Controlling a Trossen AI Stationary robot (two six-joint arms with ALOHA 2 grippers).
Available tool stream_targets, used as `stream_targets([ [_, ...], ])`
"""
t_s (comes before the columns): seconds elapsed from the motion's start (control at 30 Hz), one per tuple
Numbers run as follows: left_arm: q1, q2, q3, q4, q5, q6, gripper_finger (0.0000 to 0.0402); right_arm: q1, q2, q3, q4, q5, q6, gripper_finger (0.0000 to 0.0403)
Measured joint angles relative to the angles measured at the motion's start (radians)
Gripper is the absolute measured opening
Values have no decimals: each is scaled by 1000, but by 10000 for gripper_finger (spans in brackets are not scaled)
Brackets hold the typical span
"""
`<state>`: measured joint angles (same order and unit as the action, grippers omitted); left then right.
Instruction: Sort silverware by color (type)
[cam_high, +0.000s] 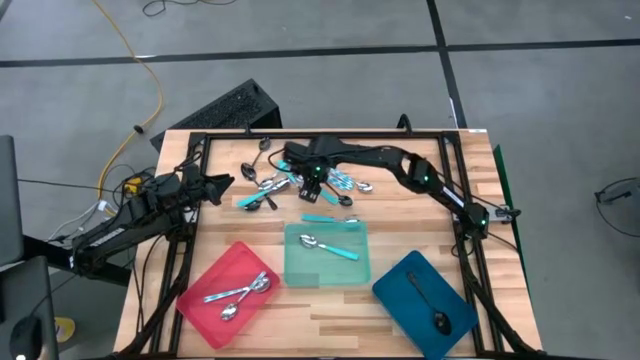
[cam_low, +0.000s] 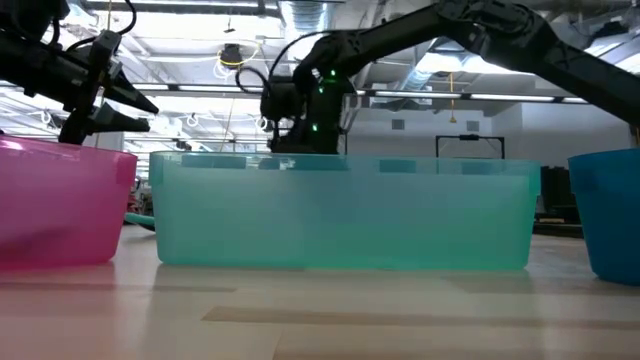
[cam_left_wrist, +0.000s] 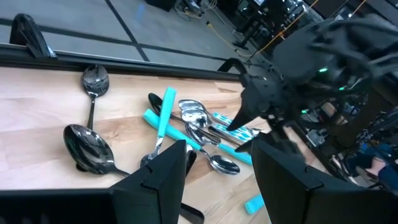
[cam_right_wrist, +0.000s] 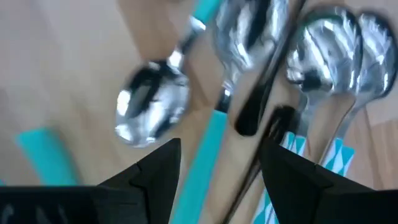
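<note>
Right tool (cam_high: 313, 183), fingers spread and empty, hangs directly over the far spoon pile (cam_high: 300, 185); a turquoise-handled spoon (cam_right_wrist: 214, 118) lies lengthwise between its fingers.

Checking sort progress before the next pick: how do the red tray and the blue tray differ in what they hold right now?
The red plastic tray holds spoons with patterned blue-and-white handles, at least two, lying overlapped; the blue plastic tray holds a single dark spoon. The red tray sits toward the left arm's side of the table, the blue tray toward the right arm's. Both are shallow, rectangular and set at an angle near the table's front edge.
</note>
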<state>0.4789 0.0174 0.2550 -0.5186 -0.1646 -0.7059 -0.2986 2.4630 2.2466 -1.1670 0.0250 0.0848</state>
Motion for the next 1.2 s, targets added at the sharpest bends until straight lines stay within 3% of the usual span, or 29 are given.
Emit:
stream_targets([
  [0.17, 0, 0, 0, -1, 0, 2, 167, 3, 1, -77, 54, 7, 5, 240],
  [0.57, 0, 0, 0, -7, -5, -3, 167, 9, 1, -76, 75, 57, 42, 239],
  [0.97, 0, 0, 0, -7, -5, -15, 167, 22, 14, -76, 77, 108, 49, 212],
  [1.2, 0, 0, 0, -7, -8, -37, 167, 21, 14, -76, 83, 116, 69, 153],
])
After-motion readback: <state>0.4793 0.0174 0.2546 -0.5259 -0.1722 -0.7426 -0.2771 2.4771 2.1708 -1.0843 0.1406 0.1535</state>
